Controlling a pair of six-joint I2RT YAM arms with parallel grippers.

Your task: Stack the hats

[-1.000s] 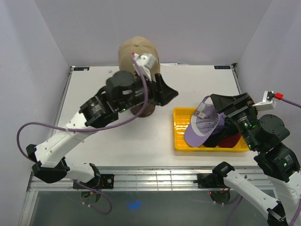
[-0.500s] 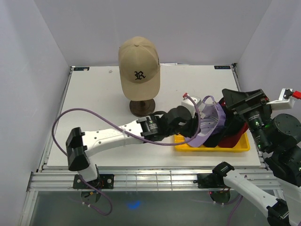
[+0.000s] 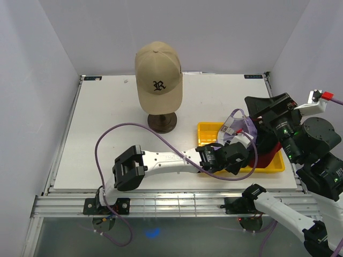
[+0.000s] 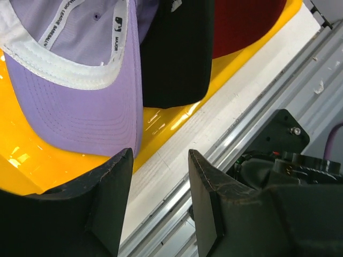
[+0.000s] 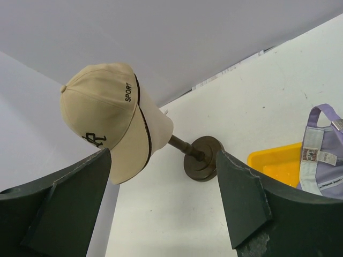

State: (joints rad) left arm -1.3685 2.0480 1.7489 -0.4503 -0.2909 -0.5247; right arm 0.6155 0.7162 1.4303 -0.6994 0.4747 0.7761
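A tan cap (image 3: 158, 80) sits on the beige mannequin head; it also shows in the right wrist view (image 5: 102, 118). A lavender cap (image 3: 242, 127), a black cap (image 4: 174, 53) and a red cap (image 3: 274, 151) lie together in the yellow tray (image 3: 206, 131). In the left wrist view the lavender cap (image 4: 80, 107) lies inside up, beside the black cap. My left gripper (image 3: 239, 156) is open and empty, low over the tray's front edge (image 4: 166, 120), just past the lavender brim. My right gripper (image 3: 262, 110) is open and empty above the tray's far right side.
The mannequin head (image 5: 158, 128) stands on a dark round base (image 3: 162, 122) at the table's far middle. The left arm stretches low across the near part of the table. The metal rail (image 4: 225, 150) of the table's near edge lies just beyond the tray.
My left arm swung from the mannequin head down and right to the tray's front edge, uncovering the tan cap. The right gripper shifted slightly.
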